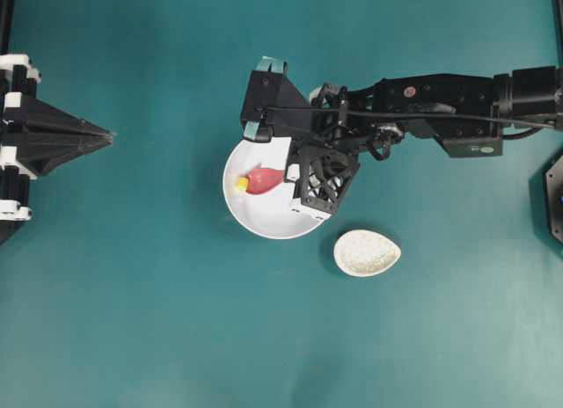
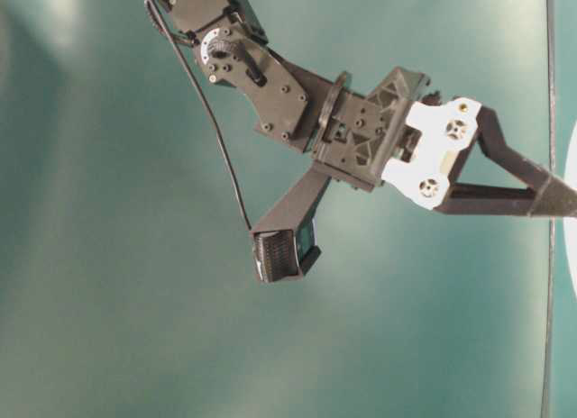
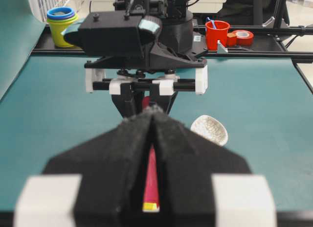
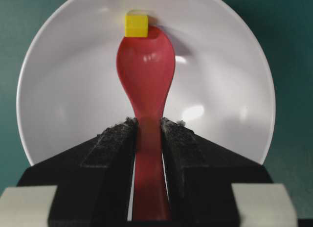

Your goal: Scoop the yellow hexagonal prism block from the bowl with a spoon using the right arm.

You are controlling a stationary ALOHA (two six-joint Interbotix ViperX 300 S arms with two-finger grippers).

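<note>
— What's that right arm point(image 1: 440, 100) made of, from where you stand?

— Matte black housings in blocky segments, with small screws and one red dot on top. A thin black cable runs along it. There's a black vented camera box point(image 1: 324, 177) near the wrist, and teal patches at the front end.

— And the left arm point(image 2: 270, 85)?

— Black too, with white blocks at the base of the gripper and tapering black fingers point(image 2: 532, 193).

Four views: one overhead, one at table level, two wrist-mounted.
The table point(image 1: 132, 320) is seen from above; the bowl point(image 4: 58, 90) is viewed closely by the right wrist and shared with the overhead view.
</note>
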